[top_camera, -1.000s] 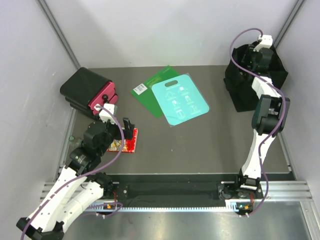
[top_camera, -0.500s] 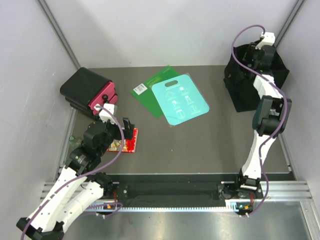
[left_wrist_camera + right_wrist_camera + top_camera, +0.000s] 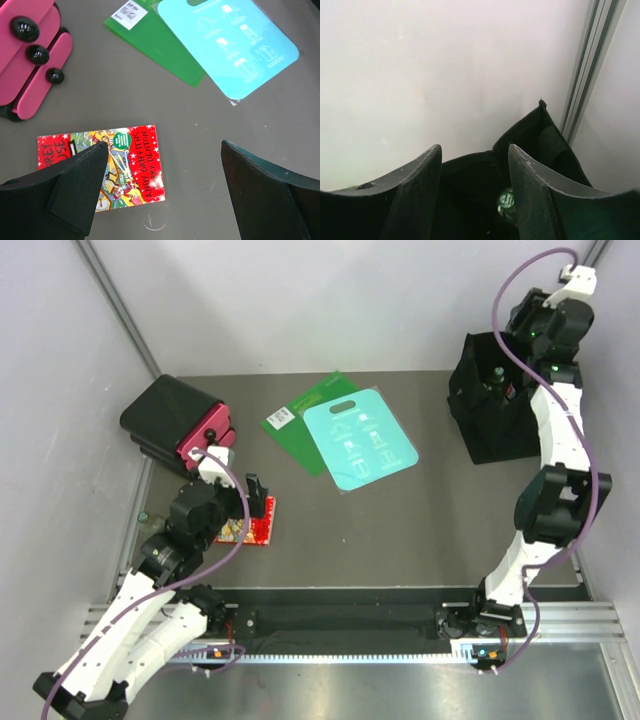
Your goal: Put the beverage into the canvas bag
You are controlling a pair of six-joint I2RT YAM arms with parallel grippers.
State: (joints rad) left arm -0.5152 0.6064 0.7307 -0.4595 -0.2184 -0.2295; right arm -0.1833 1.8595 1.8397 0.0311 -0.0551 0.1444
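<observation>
The large floppy fabric tote [image 3: 480, 435] is plain black. The beverage bottle [image 3: 506, 201] inside it shows a green cap with pale print. The flat plastic sheet with a handle slot [image 3: 360, 443] is turquoise with white pictograms. The flat green sheet [image 3: 300, 437] is plain, with a white barcode label. The hard case [image 3: 165, 415] is black with a magenta edge and black knobs. The small paperback book [image 3: 102, 167] is red with white stars, black lettering, a green badge and a multicoloured cartoon. The tabletop [image 3: 400, 530] is dull grey-brown.
</observation>
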